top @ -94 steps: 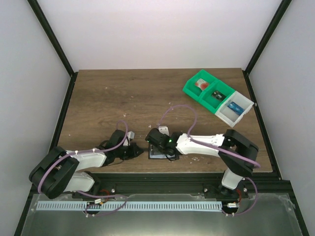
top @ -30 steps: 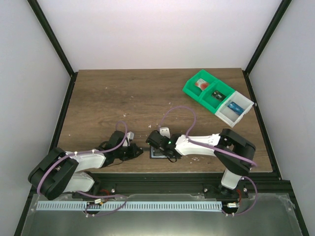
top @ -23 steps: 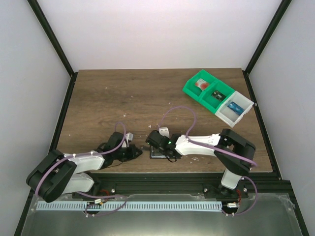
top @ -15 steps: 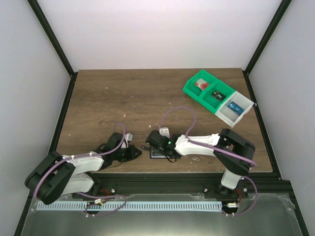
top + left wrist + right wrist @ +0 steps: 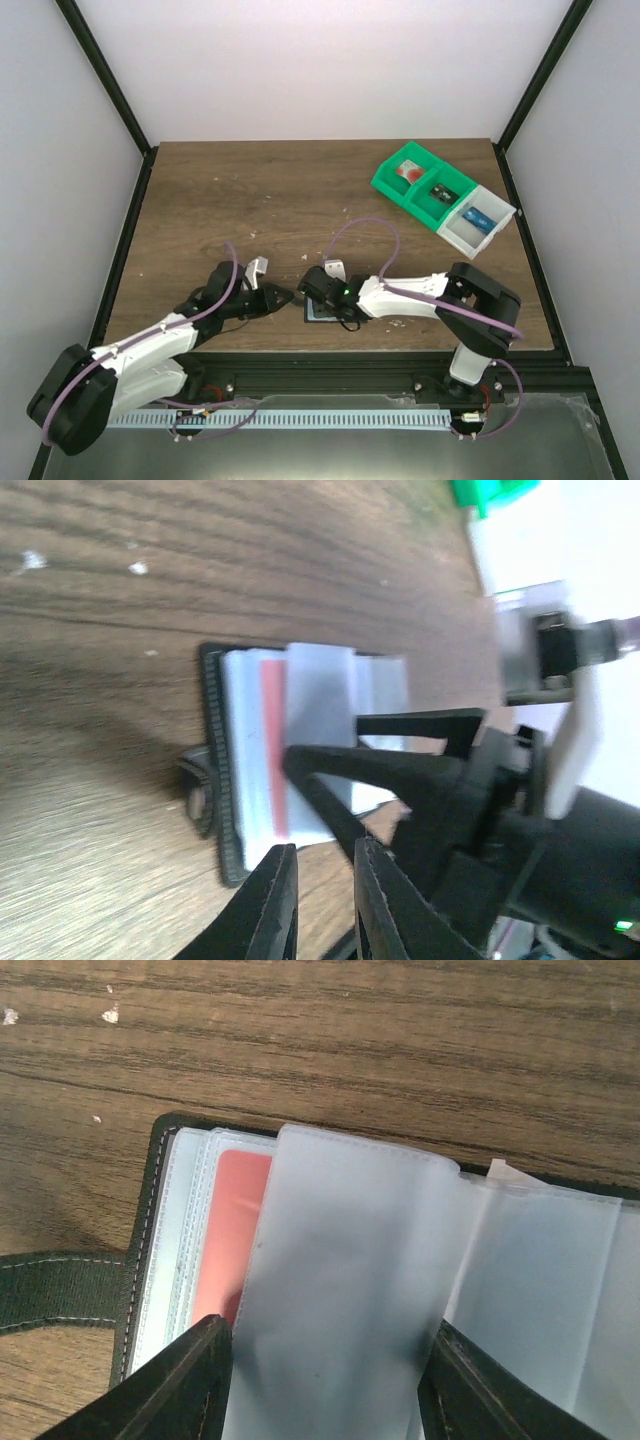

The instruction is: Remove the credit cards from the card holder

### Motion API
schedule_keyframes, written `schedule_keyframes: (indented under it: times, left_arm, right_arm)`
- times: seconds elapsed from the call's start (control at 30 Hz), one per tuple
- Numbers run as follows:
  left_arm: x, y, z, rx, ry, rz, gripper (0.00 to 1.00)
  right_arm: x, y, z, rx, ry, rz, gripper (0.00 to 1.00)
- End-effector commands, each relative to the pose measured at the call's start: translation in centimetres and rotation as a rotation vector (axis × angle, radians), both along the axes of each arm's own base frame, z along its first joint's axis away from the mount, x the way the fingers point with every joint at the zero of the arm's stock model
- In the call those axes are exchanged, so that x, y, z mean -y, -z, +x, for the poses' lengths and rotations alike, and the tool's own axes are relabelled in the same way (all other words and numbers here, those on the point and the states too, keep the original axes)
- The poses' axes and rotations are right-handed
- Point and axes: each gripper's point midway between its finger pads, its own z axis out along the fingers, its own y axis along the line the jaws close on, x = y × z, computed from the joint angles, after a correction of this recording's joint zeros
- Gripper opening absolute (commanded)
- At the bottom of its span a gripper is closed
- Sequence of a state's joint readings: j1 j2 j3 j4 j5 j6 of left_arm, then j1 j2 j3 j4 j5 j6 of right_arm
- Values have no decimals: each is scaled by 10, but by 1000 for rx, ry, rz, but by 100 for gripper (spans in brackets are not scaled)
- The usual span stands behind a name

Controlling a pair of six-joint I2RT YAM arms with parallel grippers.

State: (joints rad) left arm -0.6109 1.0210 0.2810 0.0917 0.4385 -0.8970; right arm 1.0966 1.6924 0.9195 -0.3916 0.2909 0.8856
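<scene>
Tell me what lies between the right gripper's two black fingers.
A frosted translucent plastic sleeve of the open dark-edged card holder fills that gap, as the right wrist view shows; a red card shows beside it.

Red card (image 5: 235,1240) mostly under frosted sleeve (image 5: 340,1290); card holder (image 5: 183,1260) cut off btm/right.
</scene>
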Motion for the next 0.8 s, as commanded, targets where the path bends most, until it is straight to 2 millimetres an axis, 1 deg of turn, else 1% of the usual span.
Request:
schedule_keyframes:
  times: [0.0,0.07,0.13,0.23,0.37,0.5,0.77]
  left_arm:
    - [15,-27,2,25,18,-122,20]
    - [20,-27,5,27,34,-123,20]
    - [26,-23,8,15,49,-116,19]
    - [33,-10,9,-13,74,-106,18]
    - [38,7,11,-38,87,-81,17]
    - [32,31,14,-54,69,48,16]
    - [15,65,13,-94,37,195,15]
  right_arm:
    - [2,1,-2,11,-7,-2,51]
    - [2,0,-1,15,-5,1,50]
    - [2,0,-2,18,-8,4,50]
    - [3,-1,-2,22,-4,9,50]
    - [5,-3,-2,28,-3,13,50]
    - [8,-4,-2,33,0,5,50]
    - [15,-4,-2,40,13,-16,53]
